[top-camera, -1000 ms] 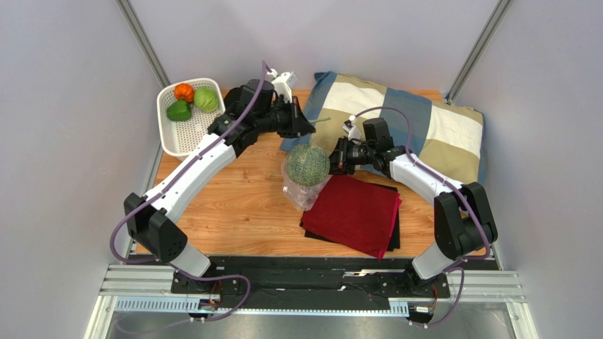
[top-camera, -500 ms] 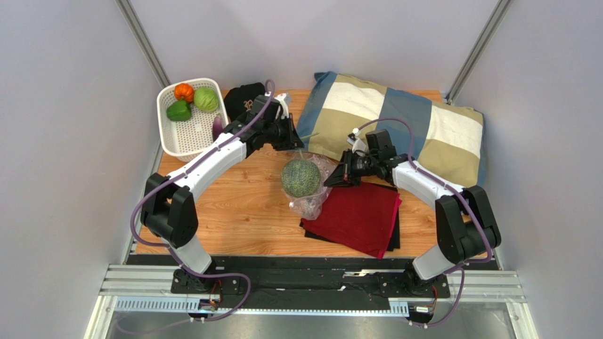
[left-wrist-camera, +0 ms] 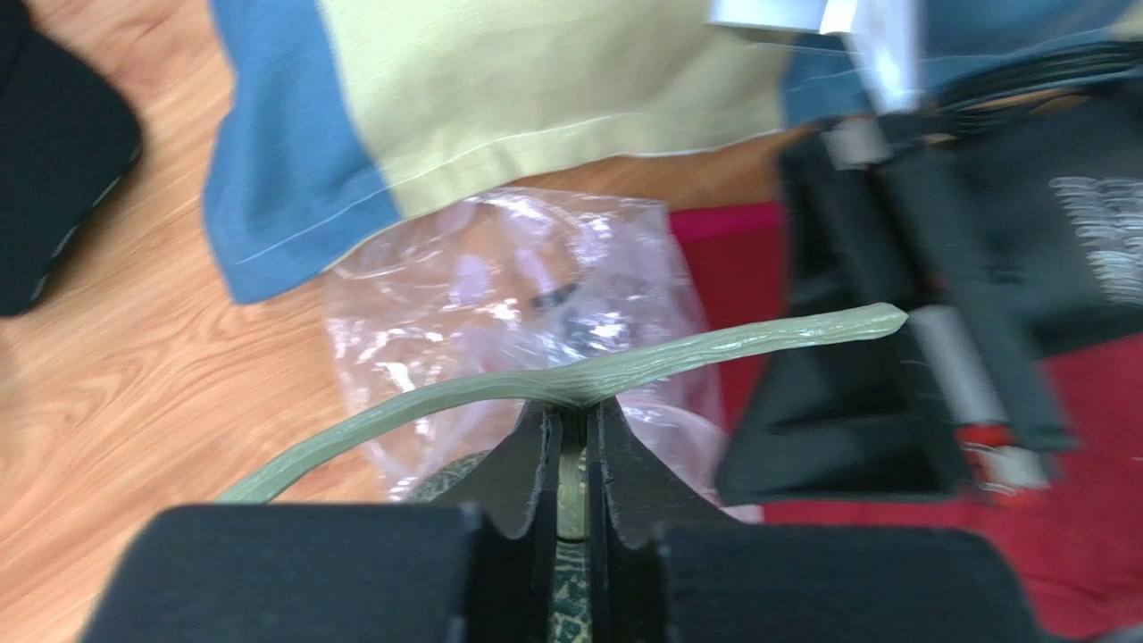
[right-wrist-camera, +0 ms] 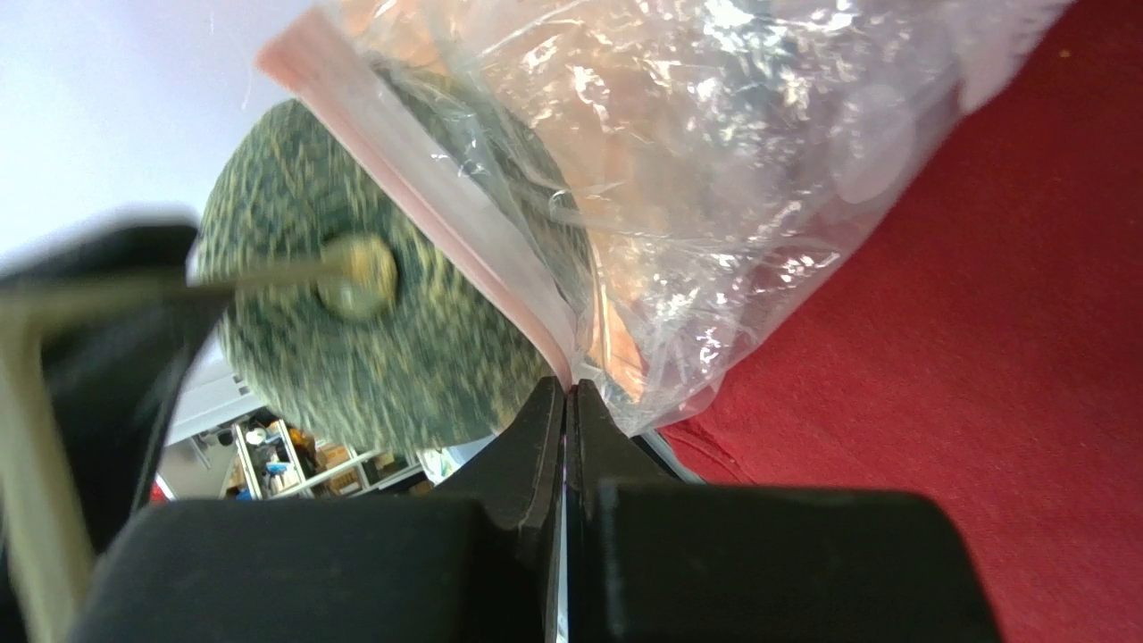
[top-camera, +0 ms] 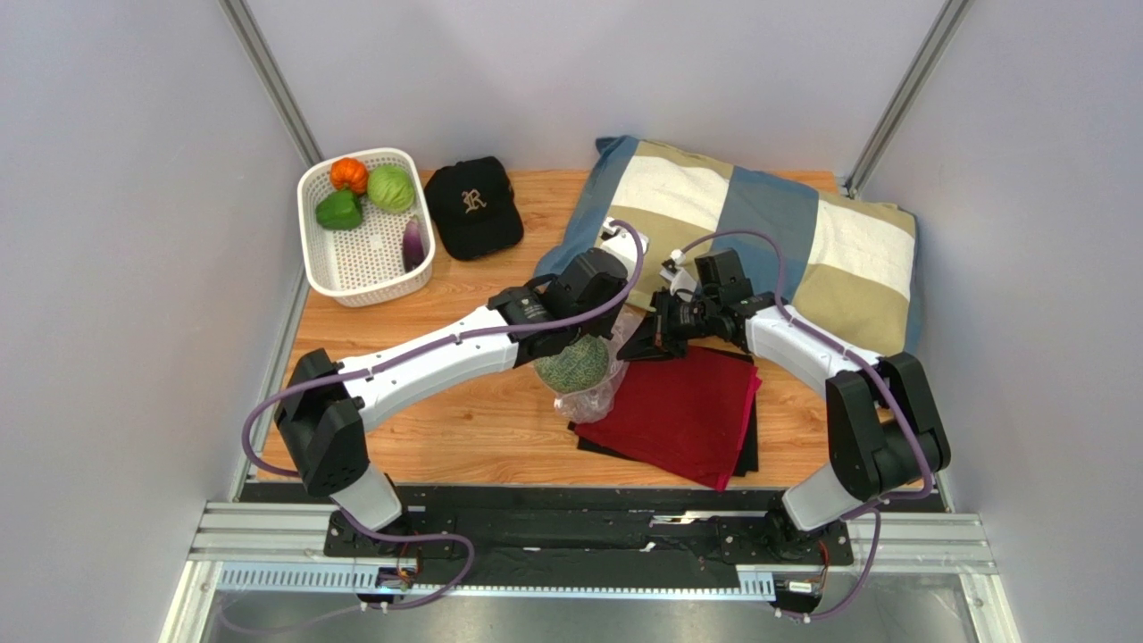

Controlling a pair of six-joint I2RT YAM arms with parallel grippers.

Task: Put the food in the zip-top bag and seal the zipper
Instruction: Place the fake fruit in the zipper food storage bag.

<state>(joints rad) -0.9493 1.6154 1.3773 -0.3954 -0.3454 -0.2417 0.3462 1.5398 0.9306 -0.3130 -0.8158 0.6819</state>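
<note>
The left end effector (left-wrist-camera: 573,418) pinches the melon (right-wrist-camera: 352,382) stem; the right end effector (right-wrist-camera: 568,397) pinches the zip-top bag (right-wrist-camera: 751,174) zipper (right-wrist-camera: 419,177).

**Melon at the bag's mouth**

The netted grey-green melon (top-camera: 580,363) sat at the mouth of the clear crinkly zip-top bag (left-wrist-camera: 537,288). The bag's pale pink-white zip strip (right-wrist-camera: 423,208) slanted across the melon. The orange pumpkin (top-camera: 349,174), pale green cabbage (top-camera: 391,188), green pepper (top-camera: 338,210) and purple eggplant (top-camera: 412,244) lay in the white perforated basket (top-camera: 362,264).
</note>
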